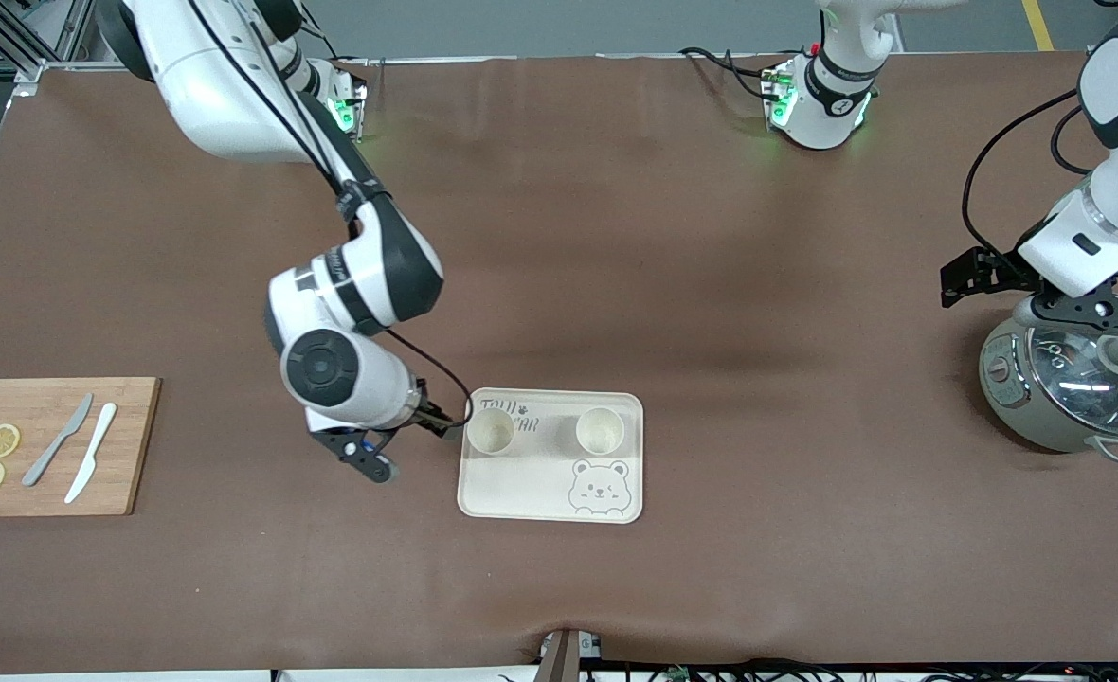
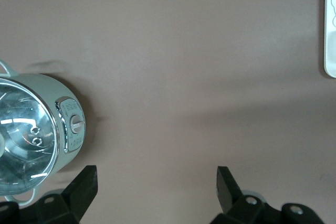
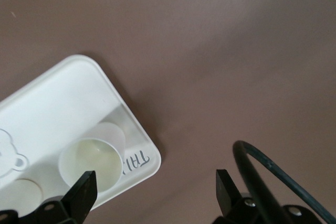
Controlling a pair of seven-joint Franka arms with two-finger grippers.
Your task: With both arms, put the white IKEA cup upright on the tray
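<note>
The cream tray (image 1: 521, 488) with the bear drawing lies near the table's middle. Two white cups stand upright on it: one (image 1: 493, 429) at the end toward the right arm, one (image 1: 600, 429) at the end toward the left arm. My right gripper (image 1: 409, 445) hangs open and empty over the tray's edge beside the first cup (image 3: 89, 169); one finger (image 3: 84, 187) is over the tray (image 3: 63, 103), the other over bare table. My left gripper (image 1: 1094, 311) waits open and empty beside the cooker, far from the tray (image 2: 331, 30).
A grey cooker with a glass lid (image 1: 1071, 384) stands at the left arm's end of the table (image 2: 31, 135). A wooden cutting board (image 1: 133, 445) with two lemon slices and two knives lies at the right arm's end. A black cable (image 3: 273, 171) loops beside my right gripper.
</note>
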